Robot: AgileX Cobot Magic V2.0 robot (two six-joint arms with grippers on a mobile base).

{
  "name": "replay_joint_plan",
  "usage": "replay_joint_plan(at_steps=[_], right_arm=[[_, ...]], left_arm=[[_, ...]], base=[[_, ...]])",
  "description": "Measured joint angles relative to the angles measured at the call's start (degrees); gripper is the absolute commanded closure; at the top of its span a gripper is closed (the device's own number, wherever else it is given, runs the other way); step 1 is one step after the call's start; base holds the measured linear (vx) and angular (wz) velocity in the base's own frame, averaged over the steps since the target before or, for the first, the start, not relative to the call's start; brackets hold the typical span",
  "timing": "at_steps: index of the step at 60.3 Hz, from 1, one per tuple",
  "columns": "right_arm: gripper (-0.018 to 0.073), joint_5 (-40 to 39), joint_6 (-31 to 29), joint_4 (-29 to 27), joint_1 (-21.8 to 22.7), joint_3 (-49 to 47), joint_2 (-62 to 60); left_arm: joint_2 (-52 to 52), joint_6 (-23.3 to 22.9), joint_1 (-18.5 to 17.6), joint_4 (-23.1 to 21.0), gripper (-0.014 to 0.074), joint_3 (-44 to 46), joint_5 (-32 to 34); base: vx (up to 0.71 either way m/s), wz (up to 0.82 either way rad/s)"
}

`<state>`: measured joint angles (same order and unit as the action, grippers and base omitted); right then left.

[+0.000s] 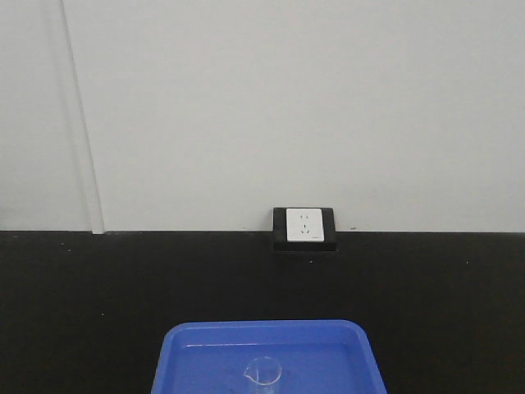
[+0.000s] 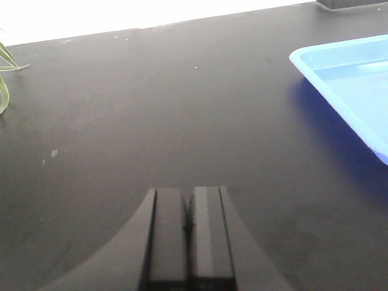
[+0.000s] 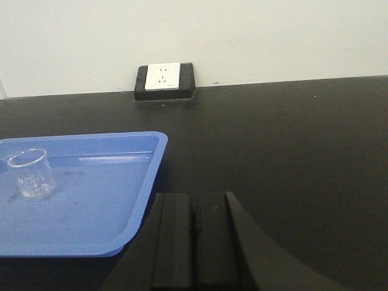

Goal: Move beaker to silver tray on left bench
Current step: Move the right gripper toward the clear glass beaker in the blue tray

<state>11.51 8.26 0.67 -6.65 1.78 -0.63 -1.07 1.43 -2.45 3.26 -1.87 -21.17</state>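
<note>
You have the beaker (image 3: 29, 174) standing upright on the floor of the blue plastic tray (image 3: 97, 206). It is clear glass with faint printed graduations on its wall, and nothing shows inside it. In the front view it sits about midway across the tray, at the lower edge of the picture, with its spout turned toward the left of the picture. The tray lies flat on a black worktop (image 1: 82, 287) that meets a plain white wall (image 1: 287, 98). A white socket in a black housing (image 1: 304, 225) sits where the 2 meet.

Your right gripper (image 3: 193, 203) is pressed closed with only a thin seam between its 2 black fingers, and it holds nothing. It hangs over bare worktop just beside the tray's right rim, well apart from the beaker, which lies to its left.

Your left gripper (image 2: 188, 197) is likewise closed and empty, its fingers meeting along a narrow line. It is over open black worktop, with the tray's corner off to its right. At the far left edge of that view a few green plant leaves (image 2: 5, 66) poke in — thin and out of focus.
</note>
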Motion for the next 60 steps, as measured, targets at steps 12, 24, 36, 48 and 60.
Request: replay_joint_plan(at_steps=[12,24,36,48,60], right_arm=[[0.0571,-0.6,0.0,0.0,0.0,0.0,0.0],[0.0571,-6.6,0.0,0.0,0.0,0.0,0.0],[0.0571,-10.7,-1.3,1.4,0.0,-9.7,8.3],[0.0571,-17.9,-1.9,1.7,0.0,-26.2,31.7],[0.0571,-22.6,-1.0,1.6,0.0,-36.3,50.3]], left_arm=[[0.0,0.0,0.0,0.0,0.0595,0.0,0.0],[0.0,0.0,0.0,0.0,0.0595,0.0,0.0],[0.0,0.0,0.0,0.0,0.0595,0.0,0.0],[0.0,0.0,0.0,0.0,0.0595,0.0,0.0],[0.0,0.0,0.0,0.0,0.0595,0.0,0.0]], base=[[0.0,0.0],[0.0,0.0],[0.0,0.01],[0.0,0.0],[0.0,0.0]])
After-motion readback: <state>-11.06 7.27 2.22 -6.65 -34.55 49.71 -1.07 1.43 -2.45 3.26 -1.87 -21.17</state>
